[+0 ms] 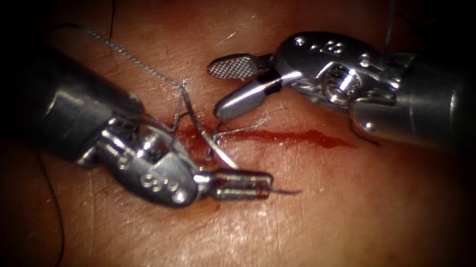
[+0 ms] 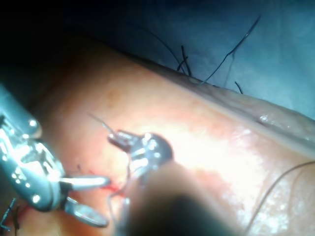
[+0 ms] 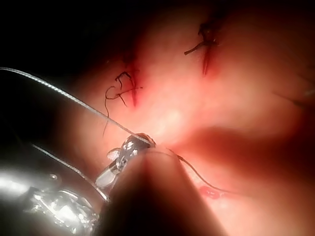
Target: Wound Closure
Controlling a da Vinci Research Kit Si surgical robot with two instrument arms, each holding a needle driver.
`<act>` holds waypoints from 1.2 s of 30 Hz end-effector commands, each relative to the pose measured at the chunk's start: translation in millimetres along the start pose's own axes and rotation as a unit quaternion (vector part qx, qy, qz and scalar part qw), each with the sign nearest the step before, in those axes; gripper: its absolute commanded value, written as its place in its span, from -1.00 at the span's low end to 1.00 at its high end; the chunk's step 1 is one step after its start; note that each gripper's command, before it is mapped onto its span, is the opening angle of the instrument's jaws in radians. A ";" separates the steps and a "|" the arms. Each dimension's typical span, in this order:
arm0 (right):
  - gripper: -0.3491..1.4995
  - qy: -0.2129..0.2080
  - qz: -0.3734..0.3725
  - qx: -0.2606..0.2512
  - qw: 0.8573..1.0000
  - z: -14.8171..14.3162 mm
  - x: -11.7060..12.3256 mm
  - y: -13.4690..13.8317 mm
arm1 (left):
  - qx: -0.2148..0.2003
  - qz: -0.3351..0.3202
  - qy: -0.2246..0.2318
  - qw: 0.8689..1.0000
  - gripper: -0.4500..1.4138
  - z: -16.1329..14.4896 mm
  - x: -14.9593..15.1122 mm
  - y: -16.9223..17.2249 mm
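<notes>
From my console, my left tool [image 1: 244, 186] has its jaws closed on the needle [image 1: 214, 142] close to one end, a short dark tip poking past them toward the endoscope view's right, below the cut [image 1: 306, 135]. The rest of the curve rises from those jaws up toward the left end of the cut; whether any of it sits in the tissue [image 1: 334, 213] I cannot tell. My right tool [image 1: 231, 85] hangs above the cut with its jaws spread wide and nothing between them: one cross-hatched inner face turned to the camera, the other jaw smooth and rounded. To my eye the grip is what matters here: I'd hold the needle square in the jaws so it cannot roll, and keep the empty tool off the thread [image 1: 129, 56]. That thread looks braided and pale where it runs from the upper left to a crossing point above the needle; finer dark strands lie loose on the tissue. The tissue is pale, glossy and soft-looking, with red fluid [image 1: 324, 137] lining the cut as a thin wet streak. In the right wrist view, cut ends of thread [image 3: 118, 91] stand at darker closed cuts farther off
</notes>
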 end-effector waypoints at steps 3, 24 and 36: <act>0.07 0.002 0.000 0.017 1.000 2.3 0.4 -0.1 | -0.001 0.002 -0.006 1.000 -1.00 0.6 -0.3 0.7; -1.00 0.007 -0.002 0.036 0.999 3.1 0.9 -0.5 | -0.007 0.002 -0.011 1.000 -1.00 1.2 0.2 0.8; -1.00 0.040 -0.058 -0.045 0.997 0.1 0.8 -0.6 | 0.054 -0.162 -0.029 0.985 0.73 -2.7 1.7 -2.5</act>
